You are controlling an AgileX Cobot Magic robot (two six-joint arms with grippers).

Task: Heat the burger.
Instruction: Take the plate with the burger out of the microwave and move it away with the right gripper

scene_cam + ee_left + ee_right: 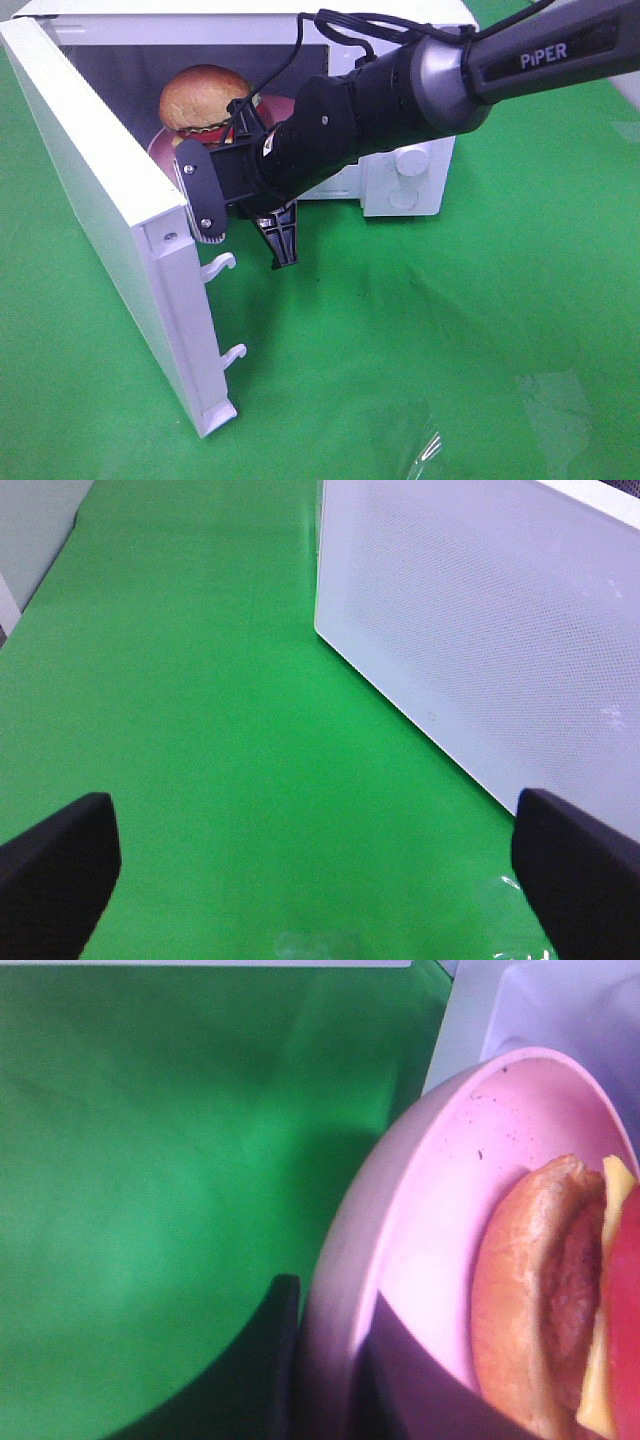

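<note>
Right end effector (pixel 325 1380) clamped on the rim of the pink plate (pixel 430 1210), 1 dark finger outside the rim and 1 inside; reaching into the mouth of the white microwave (pixel 410 175) in the high view. Left end effector (pixel 310 880) released, both black fingertips (pixel 55 870) spread wide over bare green cloth, beside the microwave's white perforated side wall.

Burger (pixel 205 98) resting on the plate, inside the microwave cavity near its opening; rounded golden-brown top bun, glossy, with red and yellow filling at its lower edge in the high view; from the right wrist, tan bun (pixel 515 1300), brown patty, yellow cheese and red tomato stacked sideways, close to the clamped rim but not touching the fingers.

1 burger; 1 plate; 1 microwave with 1 door (pixel 110 200) swung open toward the left, 2 white latch hooks on its free edge; 2 round white knobs on the control panel; 2 arms, only the right 1 visible from above, marked PiPER.

Table (pixel 450 330) covered in green cloth, slightly creased; a clear plastic scrap near the front edge; room beyond not discernible.
</note>
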